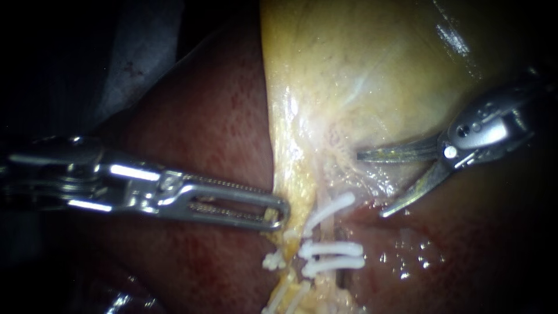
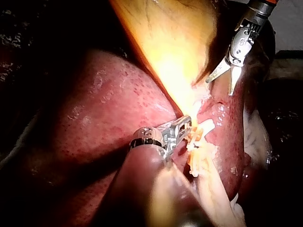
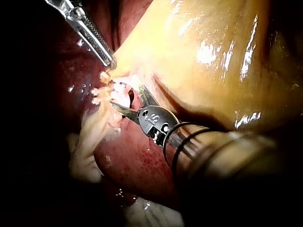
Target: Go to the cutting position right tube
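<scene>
My right instrument [image 1: 371, 185] comes in from the right with two curved blades, open, over the pale tissue just above and right of the white clips [image 1: 331, 250]. The uppermost clip [image 1: 331, 210] lies slanted near the lower blade's tip. The right tube [image 1: 332, 231] runs between these clips, mostly covered. My left instrument [image 1: 278, 213] is shut on the yellow edge of the gallbladder [image 1: 360, 70], left of the clips. In the right wrist view the open blades [image 3: 130, 100] stand right at the clips [image 3: 116, 90]. The left wrist view shows my left jaws [image 2: 182, 126] at the clips.
Dark red liver [image 1: 203, 128] lies left of and below the gallbladder. More white clips [image 1: 272, 260] sit on a second strand lower left. Wet liver surface [image 1: 418, 256] glistens below my right instrument. Pale strands of tissue [image 3: 90, 142] hang past the clips in the right wrist view.
</scene>
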Robot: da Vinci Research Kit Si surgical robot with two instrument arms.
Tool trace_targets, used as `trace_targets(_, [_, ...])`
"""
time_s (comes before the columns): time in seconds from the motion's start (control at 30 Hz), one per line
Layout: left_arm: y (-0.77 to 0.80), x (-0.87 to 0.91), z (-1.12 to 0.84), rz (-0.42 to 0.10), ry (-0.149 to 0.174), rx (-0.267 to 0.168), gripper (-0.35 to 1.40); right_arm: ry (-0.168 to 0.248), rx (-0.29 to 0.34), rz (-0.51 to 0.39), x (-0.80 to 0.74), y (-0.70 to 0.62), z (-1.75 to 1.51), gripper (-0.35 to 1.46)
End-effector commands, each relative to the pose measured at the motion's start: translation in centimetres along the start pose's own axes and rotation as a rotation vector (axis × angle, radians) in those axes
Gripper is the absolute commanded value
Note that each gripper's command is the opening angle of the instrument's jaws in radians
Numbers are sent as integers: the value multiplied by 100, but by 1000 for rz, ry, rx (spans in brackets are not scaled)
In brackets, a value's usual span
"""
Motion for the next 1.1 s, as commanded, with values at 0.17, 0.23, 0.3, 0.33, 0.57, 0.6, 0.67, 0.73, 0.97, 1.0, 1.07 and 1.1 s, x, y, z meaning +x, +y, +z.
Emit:
trace_targets(0.17, [0,0,0,0,0,1,-35,3,11,-3,-2,-5,2,143])
trace_targets(0.23, [0,0,-2,0,1,2,-35,7,15,-5,-4,-8,4,141])
trace_targets(0.3, [-1,0,-6,0,2,4,-35,8,18,-13,-6,-10,6,141])
trace_targets(0.33, [-1,0,-8,0,3,6,-35,8,20,-3,-8,-12,7,141])
trace_targets(0.57, [-5,-8,-32,-4,1,9,-35,-33,69,125,-23,-30,19,135])
trace_targets(0.6, [-6,-10,-36,-5,-2,6,-35,-54,83,149,-26,-33,22,133])
trace_targets(0.67, [-7,-11,-43,-7,-4,5,-35,-75,105,188,-30,-38,25,128])
trace_targets(0.73, [-8,-13,-51,-9,-9,1,-35,-83,123,230,-34,-41,29,123])
trace_targets(0.97, [-14,-22,-78,-18,-18,-4,-35,-102,161,282,-37,-48,43,110])
trace_targets(1.0, [-15,-23,-81,-19,-17,-7,-35,-103,172,289,-38,-49,45,104])
trace_targets(1.07, [-18,-24,-86,-21,-21,-6,-35,-111,184,309,-41,-52,49,96])
trace_targets(1.1, [-19,-24,-88,-22,-22,-7,-35,-118,187,316,-42,-53,51,94])
